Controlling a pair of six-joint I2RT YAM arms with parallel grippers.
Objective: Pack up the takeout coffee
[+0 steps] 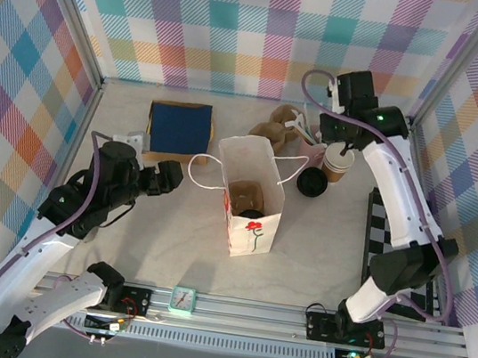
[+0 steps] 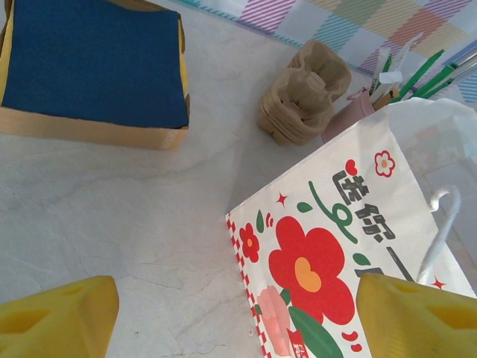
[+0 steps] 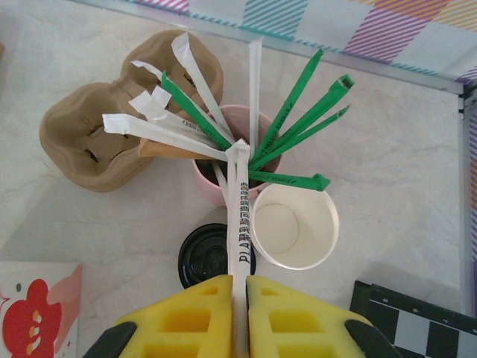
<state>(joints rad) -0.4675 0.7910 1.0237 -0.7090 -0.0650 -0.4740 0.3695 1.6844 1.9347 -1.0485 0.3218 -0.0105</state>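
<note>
My right jaws are closed on a thin white paper-wrapped straw (image 3: pixel 241 216), pinched between the yellow pads of my right gripper (image 3: pixel 240 317). The wrapper has dark print that begins with "PLA"; the rest is too small to read. The straw rises from a pink cup (image 3: pixel 203 183) of white and green straws, just beside an unlidded paper cup (image 3: pixel 294 227) and a loose black lid (image 3: pixel 205 257).

My left gripper (image 2: pixel 238 321) is spread wide and holds nothing, next to the white paper bag (image 2: pixel 328 246), which has a red flower and black characters I cannot read. The takeout coffee (image 1: pixel 251 206) sits inside this bag.
</note>
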